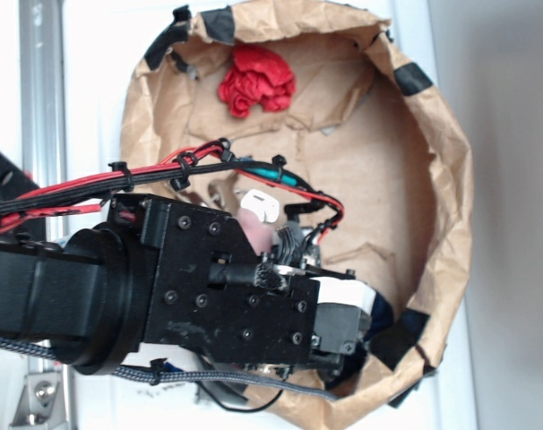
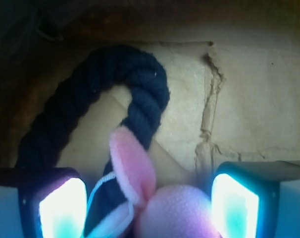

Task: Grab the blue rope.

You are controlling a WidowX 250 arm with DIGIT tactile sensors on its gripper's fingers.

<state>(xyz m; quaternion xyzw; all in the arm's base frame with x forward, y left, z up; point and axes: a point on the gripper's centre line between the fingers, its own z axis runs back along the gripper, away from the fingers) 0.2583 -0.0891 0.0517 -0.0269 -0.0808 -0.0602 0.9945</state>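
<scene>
Red crumpled cloth (image 1: 256,81) sits at twelve o'clock inside the brown paper basin (image 1: 451,179), pink plush bunny (image 2: 175,210) near the middle

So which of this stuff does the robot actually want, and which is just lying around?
Part of the job:
- blue rope, looped ahead of the end effector
- end effector, jaws open

Just lying about:
- pink plush bunny, between the jaws
- red crumpled cloth
- brown paper bin holding it all

Exterior: blue rope partly hidden under arm (image 1: 164,287). Wrist: rope (image 2: 140,94) ends masked by left finger pad (image 2: 63,208) at 7 o'clock and pink bunny (image 2: 175,213), itself cropped at 6.
</scene>
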